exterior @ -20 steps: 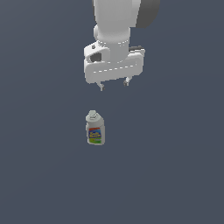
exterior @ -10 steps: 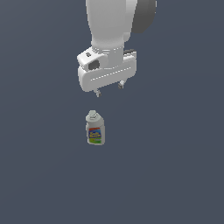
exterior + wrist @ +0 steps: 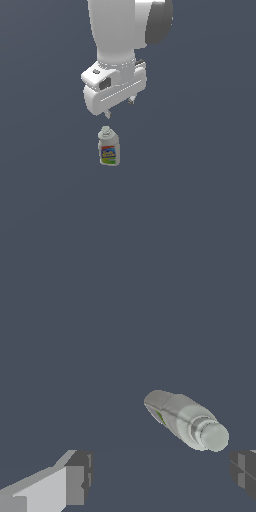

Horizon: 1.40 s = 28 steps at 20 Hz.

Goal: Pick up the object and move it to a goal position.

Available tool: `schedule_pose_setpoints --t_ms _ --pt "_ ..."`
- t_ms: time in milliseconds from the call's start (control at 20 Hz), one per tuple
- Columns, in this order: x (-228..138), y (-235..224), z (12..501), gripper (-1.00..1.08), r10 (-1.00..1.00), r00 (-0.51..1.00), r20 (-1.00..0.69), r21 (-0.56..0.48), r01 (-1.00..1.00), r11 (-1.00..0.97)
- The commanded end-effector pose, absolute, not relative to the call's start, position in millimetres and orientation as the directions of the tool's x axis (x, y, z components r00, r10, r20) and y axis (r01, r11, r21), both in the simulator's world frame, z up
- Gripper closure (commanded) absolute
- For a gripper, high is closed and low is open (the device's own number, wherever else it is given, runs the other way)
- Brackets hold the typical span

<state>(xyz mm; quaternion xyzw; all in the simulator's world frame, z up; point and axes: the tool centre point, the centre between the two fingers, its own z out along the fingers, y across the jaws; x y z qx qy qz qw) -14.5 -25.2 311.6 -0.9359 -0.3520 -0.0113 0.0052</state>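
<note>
Dark slate ground runs flat and featureless to every border of both views, so you have open room on all sides and no edge, wall or second thing to mind.

Nearest you in the wrist view, the two fingers stand wide apart, one pad at each lower corner with bare ground between them and nothing held. The bottle is not yet between them: it stands upright, cap toward the camera, ahead of the gap and much closer to one finger than to the other.

From outside, the gripper has come down and across toward the exterior view's left over the last second. A second ago it hung higher and further to that view's right; now its lower fingertip sits just above the cap of the bottle, near but apart. The bottle itself has not shifted.

So you are late in the approach, not yet at the grasp. By my reading the fingers are not centred on the bottle, and a straight drop could put one fingertip on the cap and tip it. Shift sideways until the bottle sits midway, then lower past the cap to the labelled body. No goal marker shows in either view.
</note>
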Motion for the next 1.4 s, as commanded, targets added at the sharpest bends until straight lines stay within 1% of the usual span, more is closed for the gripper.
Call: schedule_pose_setpoints --t_ms 0,750,1050,1350 --pt "-10 -30 309 -0.92 0.702 0.712 0.023 0.000 0.702 -0.712" --pt "13 -58 294 -0.92 0.901 0.433 0.010 0.004 0.901 -0.433" --pt "20 -69 288 -0.92 0.950 0.313 0.005 0.003 0.950 -0.313" --pt "26 -77 283 -0.92 0.974 0.225 0.002 0.001 0.974 -0.225"
